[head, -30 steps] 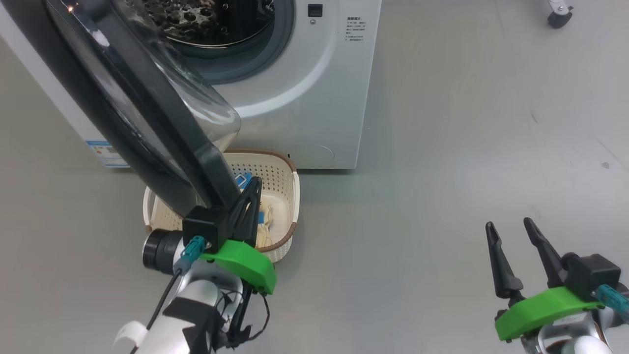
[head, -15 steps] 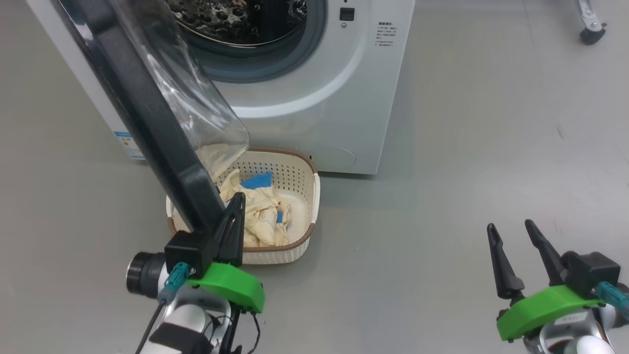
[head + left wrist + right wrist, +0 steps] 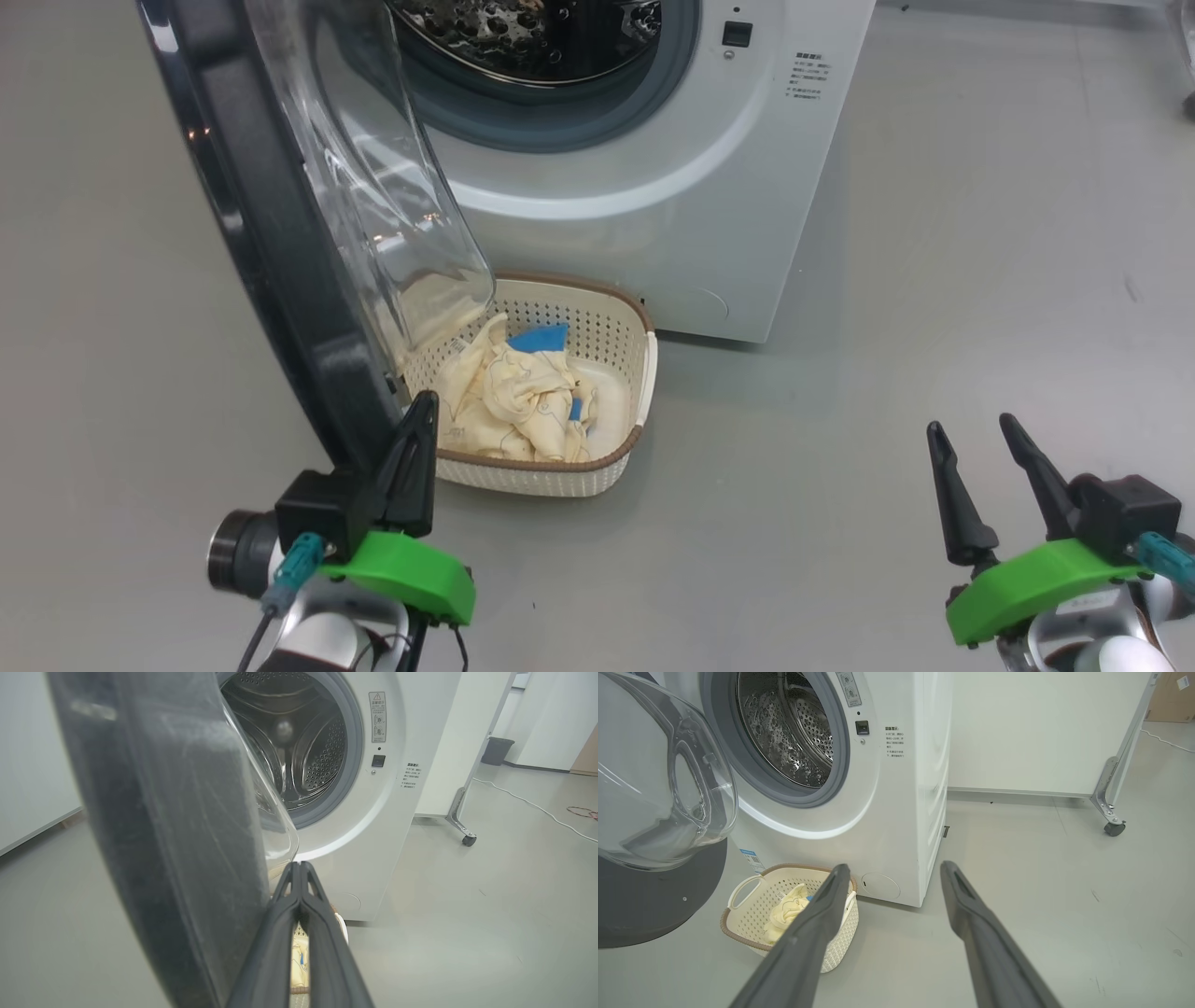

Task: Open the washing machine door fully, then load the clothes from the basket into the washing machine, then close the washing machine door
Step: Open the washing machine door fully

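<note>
as the closed left gripper [image 3: 425, 403] pushes the washing machine door [image 3: 271, 280] wider, the clothes [image 3: 523, 401] emerge at its one o'clock; right gripper [image 3: 971, 427] gapes.

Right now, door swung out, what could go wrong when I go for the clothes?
The glass bowl of the door seems to overhang the left end of the basket, so an arm reaching the clothes could bump it. The left gripper, shut, sits close beside the door rim and may snag it when lifting away.
</note>
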{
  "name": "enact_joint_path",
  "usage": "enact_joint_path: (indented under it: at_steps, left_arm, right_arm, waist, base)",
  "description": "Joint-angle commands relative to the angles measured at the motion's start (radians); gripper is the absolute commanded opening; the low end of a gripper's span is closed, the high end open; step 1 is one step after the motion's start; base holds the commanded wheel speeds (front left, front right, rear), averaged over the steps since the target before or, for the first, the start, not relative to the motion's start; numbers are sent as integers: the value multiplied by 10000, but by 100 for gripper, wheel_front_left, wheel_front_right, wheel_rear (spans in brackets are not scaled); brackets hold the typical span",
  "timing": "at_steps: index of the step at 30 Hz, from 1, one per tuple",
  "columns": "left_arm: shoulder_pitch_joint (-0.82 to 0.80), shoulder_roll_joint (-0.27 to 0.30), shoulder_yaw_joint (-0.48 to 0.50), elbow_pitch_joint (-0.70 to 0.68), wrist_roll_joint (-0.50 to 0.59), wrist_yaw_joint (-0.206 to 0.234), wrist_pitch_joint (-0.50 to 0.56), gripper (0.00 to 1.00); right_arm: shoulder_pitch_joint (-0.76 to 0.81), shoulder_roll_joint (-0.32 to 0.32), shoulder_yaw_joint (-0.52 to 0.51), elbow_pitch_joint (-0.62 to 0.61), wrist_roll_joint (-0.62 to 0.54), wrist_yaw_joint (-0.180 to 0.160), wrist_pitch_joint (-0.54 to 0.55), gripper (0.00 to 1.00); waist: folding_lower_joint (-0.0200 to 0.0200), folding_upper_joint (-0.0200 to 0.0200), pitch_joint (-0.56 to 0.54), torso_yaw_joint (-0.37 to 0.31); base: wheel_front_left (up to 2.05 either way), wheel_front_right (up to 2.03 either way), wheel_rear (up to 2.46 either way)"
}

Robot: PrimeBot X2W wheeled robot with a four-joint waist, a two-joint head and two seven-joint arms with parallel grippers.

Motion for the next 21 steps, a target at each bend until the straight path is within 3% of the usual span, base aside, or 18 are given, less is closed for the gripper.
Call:
enact_joint_path:
  at_steps: [1, 21]
  left_arm:
    - [-185, 380, 596, -328, -77, 731, 1, 0]
    - [603, 1046, 1738, -958, -467, 1636, -101, 0]
  right_arm:
    - [-257, -91, 148, -383, -70, 35, 28, 100]
    - [-309, -91, -107, -465, -9, 35, 81, 100]
  waist:
    - [0, 0, -25, 82]
    - [0, 0, 136, 336]
  base:
    - [0, 0, 0]
    - [0, 0, 0]
